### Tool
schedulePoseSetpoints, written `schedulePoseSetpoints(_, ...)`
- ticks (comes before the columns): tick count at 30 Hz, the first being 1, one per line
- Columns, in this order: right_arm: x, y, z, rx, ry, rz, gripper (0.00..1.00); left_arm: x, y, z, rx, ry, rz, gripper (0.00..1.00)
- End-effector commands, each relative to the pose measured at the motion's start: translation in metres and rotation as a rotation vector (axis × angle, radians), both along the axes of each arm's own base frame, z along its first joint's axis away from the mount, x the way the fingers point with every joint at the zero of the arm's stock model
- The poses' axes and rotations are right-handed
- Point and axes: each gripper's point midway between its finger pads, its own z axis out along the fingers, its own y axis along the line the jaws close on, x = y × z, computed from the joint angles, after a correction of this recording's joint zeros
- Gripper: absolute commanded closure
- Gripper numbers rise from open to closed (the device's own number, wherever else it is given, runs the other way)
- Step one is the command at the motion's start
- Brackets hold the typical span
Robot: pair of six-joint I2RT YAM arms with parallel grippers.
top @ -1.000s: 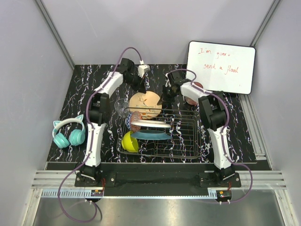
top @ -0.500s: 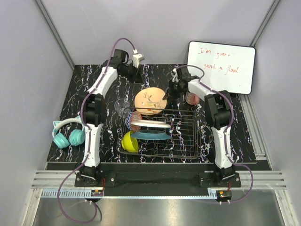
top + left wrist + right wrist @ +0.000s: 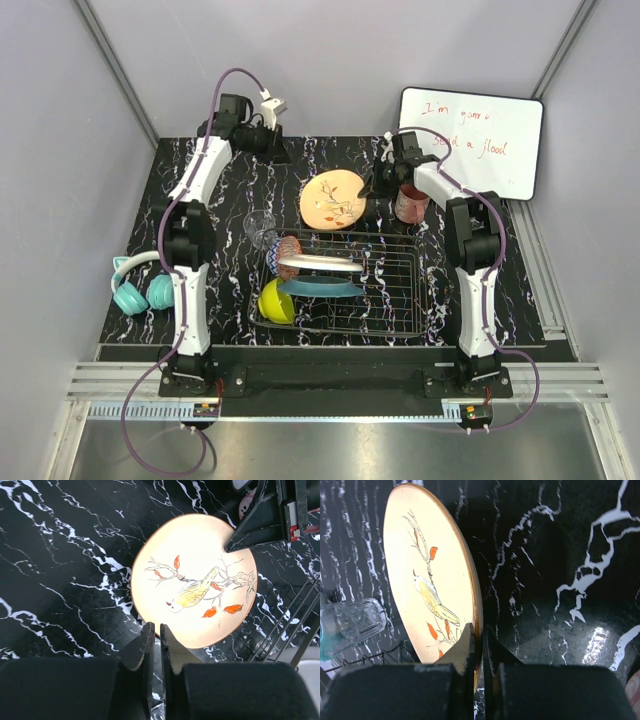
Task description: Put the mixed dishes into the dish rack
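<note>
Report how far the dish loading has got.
Done: white plate, teal plate, yellow-green bowl and small patterned bowl sit in the dish rack. In hand: the right gripper pinches the orange plate. Left: clear glass and reddish-brown cup, both outside the rack.

Even, soft light in the top view; wrist views dim — orange plate (image 3: 200, 555) washed out, glaring; near foreground blurred

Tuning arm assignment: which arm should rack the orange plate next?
Right. The right gripper pinches the rim of the orange plate, just behind the dish rack. The left gripper is shut and empty at the far-left back, away from the plate.
</note>
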Motion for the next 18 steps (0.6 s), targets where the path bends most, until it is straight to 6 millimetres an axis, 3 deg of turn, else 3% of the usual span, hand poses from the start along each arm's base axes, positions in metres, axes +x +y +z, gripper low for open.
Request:
schedulePoseSetpoints(1,0.029,0.027,0.146,0.161,-0.352,0.094,1.0,-0.009,-0.001,0.042,-0.052,-0.062,-0.015,0.89)
schedulePoseSetpoints(5,0.036,0.03,0.19,0.175,-0.46,0.116,1.0,-0.017,0.008,0.042,-0.049,-0.046,-0.002,0.89)
schedulePoseSetpoints(6,0.04,0.029,0.212,0.18,-0.511,0.118,1.0,-0.019,0.01,0.04,-0.05,-0.036,0.007,0.9)
schedulePoseSetpoints(8,0.039,0.025,0.227,0.145,-0.537,0.126,1.0,-0.022,0.018,0.048,-0.067,-0.021,0.033,0.9)
schedulePoseSetpoints(9,0.04,0.023,0.247,0.135,-0.58,0.128,1.0,-0.024,0.02,0.052,-0.084,-0.013,0.035,0.9)
schedulePoseSetpoints(11,0.035,0.014,0.252,0.069,-0.606,0.126,1.0,-0.027,0.031,0.067,-0.12,0.002,0.07,0.9)
schedulePoseSetpoints(12,0.027,0.009,0.272,0.058,-0.647,0.12,1.0,-0.029,0.034,0.072,-0.139,0.008,0.076,0.91)
schedulePoseSetpoints(14,0.016,0.002,0.274,0.015,-0.666,0.128,1.0,-0.032,0.046,0.087,-0.169,0.021,0.12,0.91)
schedulePoseSetpoints(15,0.0,-0.004,0.298,0.007,-0.715,0.127,1.0,-0.034,0.05,0.089,-0.174,0.037,0.143,0.92)
schedulePoseSetpoints(18,-0.035,-0.018,0.32,-0.033,-0.786,0.125,1.0,-0.052,0.057,0.107,-0.169,0.033,0.179,0.92)
